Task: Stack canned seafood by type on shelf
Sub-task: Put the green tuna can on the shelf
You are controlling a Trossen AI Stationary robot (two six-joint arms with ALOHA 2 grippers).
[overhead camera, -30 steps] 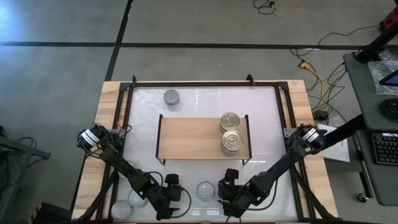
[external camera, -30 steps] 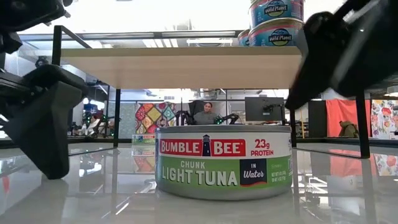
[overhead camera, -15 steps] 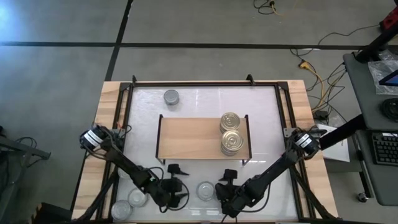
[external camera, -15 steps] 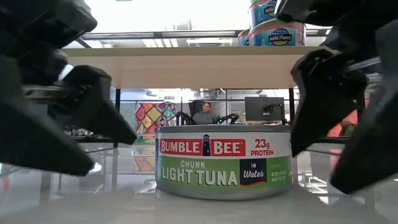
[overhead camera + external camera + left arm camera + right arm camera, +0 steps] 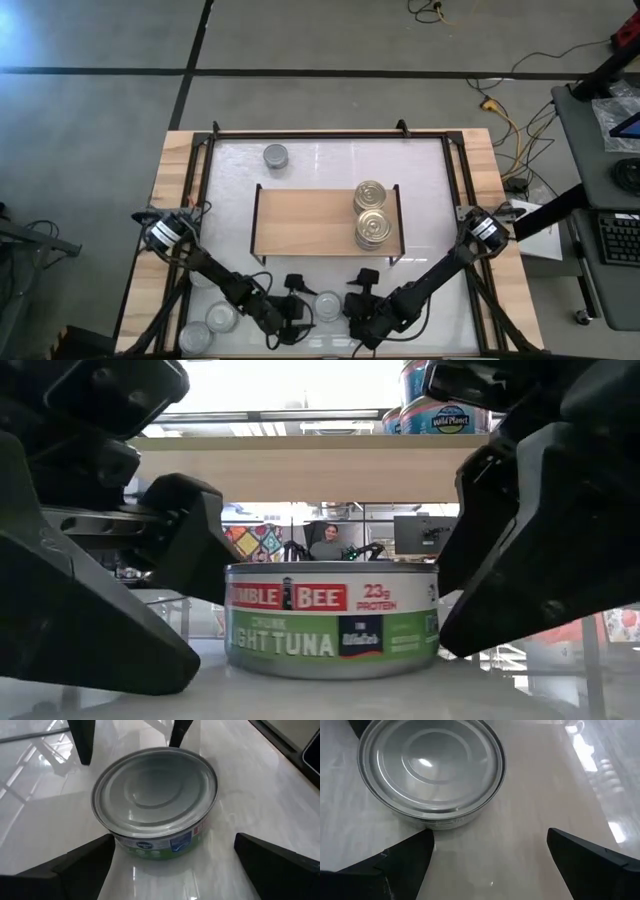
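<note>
A silver-topped tuna can [image 5: 328, 305] stands on its base on the white tabletop near the near edge, also seen in the low view [image 5: 330, 620]. My left gripper [image 5: 298, 300] is open just left of it, my right gripper [image 5: 355, 298] open just right of it, both low at the table. In the left wrist view the can [image 5: 155, 800] sits ahead between the fingers. In the right wrist view the can [image 5: 430, 770] sits ahead, off to one finger's side. The shelf [image 5: 305, 222] carries gold-topped cans [image 5: 370, 195] [image 5: 373, 229] at its right end. My left gripper has one fingertip [image 5: 107, 842] right at the can's lower side wall [image 5: 122, 845], coming level from the table's left; whether it touches, I cannot tell. My right gripper has one fingertip [image 5: 422, 840] close under the can's rim [image 5: 427, 824], coming level from the right; whether it touches, I cannot tell.
One silver can [image 5: 275, 156] stands on the table beyond the shelf's far left corner. Two more silver cans [image 5: 222, 318] [image 5: 195, 338] stand near the near left corner under my left arm. The shelf's left half is bare wood. A person sits in the room behind [image 5: 325, 545].
The right gripper has come down to table height and both grippers have closed in on the silver-topped can, the left one moving right, the right one moving left. The can has slid a little toward the table's left and turned about its upright axis, still standing on the table.
</note>
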